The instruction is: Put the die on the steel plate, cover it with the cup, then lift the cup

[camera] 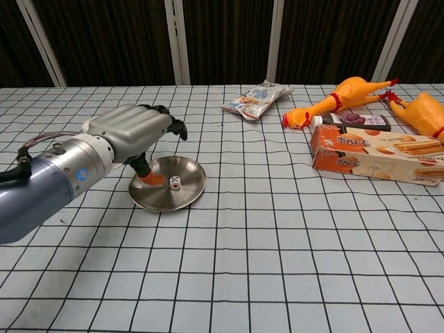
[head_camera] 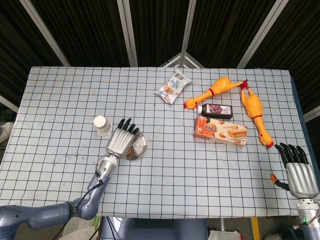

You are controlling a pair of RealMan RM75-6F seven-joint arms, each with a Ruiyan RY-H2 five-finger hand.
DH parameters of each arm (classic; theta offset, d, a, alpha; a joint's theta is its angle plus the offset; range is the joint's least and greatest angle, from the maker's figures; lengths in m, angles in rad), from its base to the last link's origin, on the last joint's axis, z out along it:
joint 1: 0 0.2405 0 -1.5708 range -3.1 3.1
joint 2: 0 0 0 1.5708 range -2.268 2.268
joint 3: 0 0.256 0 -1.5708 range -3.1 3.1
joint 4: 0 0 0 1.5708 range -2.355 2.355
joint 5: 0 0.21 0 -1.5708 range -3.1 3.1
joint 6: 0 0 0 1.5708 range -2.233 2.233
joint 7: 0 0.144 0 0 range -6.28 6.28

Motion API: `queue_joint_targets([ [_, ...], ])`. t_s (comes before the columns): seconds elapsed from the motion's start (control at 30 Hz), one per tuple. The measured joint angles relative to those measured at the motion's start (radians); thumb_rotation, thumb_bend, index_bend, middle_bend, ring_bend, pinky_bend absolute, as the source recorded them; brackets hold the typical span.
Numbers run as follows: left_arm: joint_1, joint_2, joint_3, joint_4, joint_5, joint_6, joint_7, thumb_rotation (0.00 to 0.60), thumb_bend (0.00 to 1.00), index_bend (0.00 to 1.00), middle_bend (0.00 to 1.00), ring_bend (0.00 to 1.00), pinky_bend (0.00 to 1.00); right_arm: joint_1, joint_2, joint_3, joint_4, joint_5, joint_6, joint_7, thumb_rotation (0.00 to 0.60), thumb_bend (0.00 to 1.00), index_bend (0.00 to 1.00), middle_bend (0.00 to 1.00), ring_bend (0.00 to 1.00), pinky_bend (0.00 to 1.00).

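Observation:
The small white die lies in the steel plate, a little right of its middle. My left hand hovers over the plate's left rim, fingers spread, holding nothing. From above, the same hand covers the left part of the plate. The white paper cup stands on the table just left of the hand; the chest view mostly hides it behind the hand. My right hand hangs at the table's near right corner, fingers straight and apart, empty.
A snack bag lies at the back middle. Two yellow rubber chickens, a dark bottle and an orange biscuit box crowd the right half. The checked tablecloth covers the table.

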Motion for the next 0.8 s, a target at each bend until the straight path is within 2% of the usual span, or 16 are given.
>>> queue_joint_targets([
  [0.13, 0.011, 0.061, -0.042, -0.083, -0.012, 0.019, -0.062, 0.6, 0.33, 0.26, 0.18, 0.06, 0.1, 0.0, 0.0, -0.001, -0.003, -0.002, 0.0, -0.001, 0.6, 0.26, 0.13, 0.11, 0.08, 0.0],
  [0.27, 0.019, 0.14, -0.085, -0.132, -0.063, 0.046, -0.032, 0.6, 0.33, 0.26, 0.14, 0.06, 0.1, 0.0, 0.001, -0.004, -0.013, -0.009, 0.001, -0.007, 0.6, 0.26, 0.13, 0.11, 0.08, 0.0],
  [0.43, 0.026, 0.191, -0.126, -0.17, -0.167, 0.052, -0.023, 0.6, 0.33, 0.26, 0.12, 0.06, 0.1, 0.001, 0.001, -0.005, -0.019, -0.011, 0.001, -0.014, 0.6, 0.26, 0.13, 0.11, 0.08, 0.0],
  [0.6, 0.032, 0.23, -0.144, -0.186, -0.264, 0.047, -0.022, 0.6, 0.33, 0.25, 0.05, 0.06, 0.1, 0.003, 0.0, -0.005, -0.017, -0.006, -0.005, -0.016, 0.6, 0.26, 0.13, 0.11, 0.08, 0.0],
  [0.67, 0.034, 0.239, -0.147, -0.187, -0.3, 0.042, -0.024, 0.6, 0.33, 0.22, 0.01, 0.06, 0.1, 0.004, -0.001, -0.006, -0.017, -0.005, -0.009, -0.017, 0.6, 0.26, 0.13, 0.11, 0.08, 0.0],
  [0.8, 0.033, 0.253, -0.149, -0.176, -0.36, 0.012, -0.043, 0.6, 0.33, 0.17, 0.0, 0.05, 0.1, 0.005, -0.002, -0.007, -0.016, -0.005, -0.012, -0.017, 0.6, 0.26, 0.13, 0.11, 0.08, 0.0],
])
